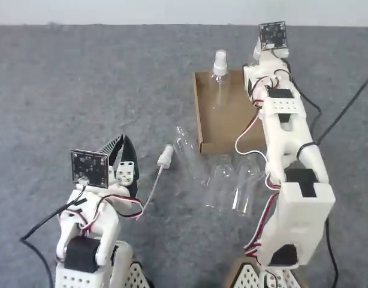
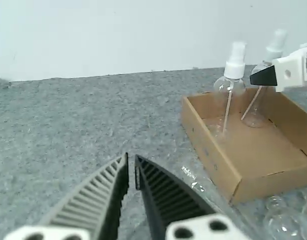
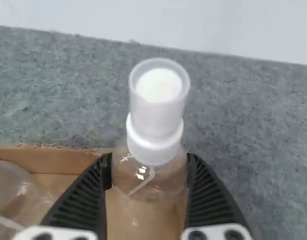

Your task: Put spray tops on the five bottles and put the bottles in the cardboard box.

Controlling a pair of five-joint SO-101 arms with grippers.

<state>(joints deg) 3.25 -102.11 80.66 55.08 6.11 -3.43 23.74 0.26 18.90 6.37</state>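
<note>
My right gripper (image 3: 149, 165) is shut on a clear bottle (image 3: 152, 172) with a white spray top (image 3: 156, 110), held upright over the far end of the cardboard box (image 1: 199, 114). A second capped bottle (image 1: 219, 75) stands in the box's far left corner, and the left wrist view has both bottles (image 2: 227, 92) (image 2: 259, 102) side by side. Three uncapped clear bottles (image 1: 187, 147) (image 1: 219, 180) (image 1: 247, 187) lie on the carpet in front of the box. A loose spray top (image 1: 165, 157) with its tube lies to their left. My left gripper (image 1: 122, 140) is shut and empty, left of that spray top.
Grey carpet covers the table. The right arm (image 1: 286, 114) stretches along the box's right side, with cables beside it. Open carpet lies left of the box and beyond the left gripper (image 2: 132, 175).
</note>
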